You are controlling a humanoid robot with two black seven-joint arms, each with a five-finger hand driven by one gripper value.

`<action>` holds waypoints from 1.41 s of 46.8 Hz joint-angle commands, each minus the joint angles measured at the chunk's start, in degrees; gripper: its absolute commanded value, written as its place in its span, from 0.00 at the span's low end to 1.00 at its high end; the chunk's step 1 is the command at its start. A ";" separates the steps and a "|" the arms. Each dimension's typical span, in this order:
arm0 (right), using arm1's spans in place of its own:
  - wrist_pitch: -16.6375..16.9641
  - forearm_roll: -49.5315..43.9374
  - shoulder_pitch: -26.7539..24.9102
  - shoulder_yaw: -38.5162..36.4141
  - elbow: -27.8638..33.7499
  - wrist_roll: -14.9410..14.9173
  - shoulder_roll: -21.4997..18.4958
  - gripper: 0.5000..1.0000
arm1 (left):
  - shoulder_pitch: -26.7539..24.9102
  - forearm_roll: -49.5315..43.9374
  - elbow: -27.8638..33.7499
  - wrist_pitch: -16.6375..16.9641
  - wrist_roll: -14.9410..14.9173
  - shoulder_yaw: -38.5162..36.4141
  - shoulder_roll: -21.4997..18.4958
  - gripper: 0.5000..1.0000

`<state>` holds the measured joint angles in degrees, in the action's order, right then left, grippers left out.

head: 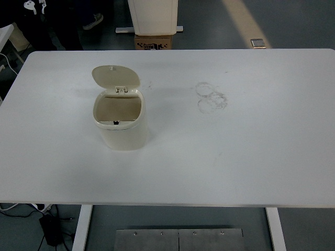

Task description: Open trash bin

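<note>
The trash bin (120, 123) is seen with its lid (115, 78) tipped back. Only fingertips of the left hand (34, 4) are glimpsed at the top-left corner; their pose cannot be told. A knock could drop the lid shut.

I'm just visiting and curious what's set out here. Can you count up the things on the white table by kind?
Trash bins: 1, cream-coloured trash bin with its lid flipped up, left of the table's middle.
Smudged ring marks on the table: 1 cluster, stains rather than an object.
Total: 1 object on the table.
</note>
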<state>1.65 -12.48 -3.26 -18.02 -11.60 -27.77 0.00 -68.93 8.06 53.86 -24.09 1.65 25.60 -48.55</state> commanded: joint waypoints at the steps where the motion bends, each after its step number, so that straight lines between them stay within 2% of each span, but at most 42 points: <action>1: 0.02 0.00 -0.08 0.00 0.00 0.00 0.00 0.98 | 0.90 -3.04 -0.86 1.50 1.77 -0.02 0.03 1.00; 7: 0.02 0.00 -0.08 0.00 0.00 0.00 0.00 0.98 | 2.66 -8.31 -4.11 2.03 3.53 0.07 0.47 1.00; 14: 0.02 -0.08 -0.08 0.00 -0.09 0.00 0.00 0.98 | 5.38 -17.98 -10.44 3.35 3.71 0.42 2.58 1.00; 23: 0.02 -0.08 -0.17 0.00 -0.09 0.00 0.00 0.98 | 10.04 -23.87 -14.92 3.26 3.79 1.65 4.69 1.00; 29: 0.02 -0.08 -0.17 0.00 0.00 0.00 0.00 0.98 | 14.35 -25.72 -15.80 3.00 3.97 4.89 4.95 1.00; 39: 0.02 -0.08 -0.17 0.00 0.00 0.00 0.00 0.98 | 20.94 -26.07 -15.80 2.56 6.78 11.58 5.83 1.00; 66: 0.02 -0.08 -0.17 0.09 0.00 0.00 0.00 0.98 | 27.62 -27.57 -16.77 2.56 6.87 14.57 10.14 1.00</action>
<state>1.68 -12.57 -3.42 -17.96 -11.62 -27.77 0.00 -41.82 -19.27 37.11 -21.53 8.54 40.12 -38.53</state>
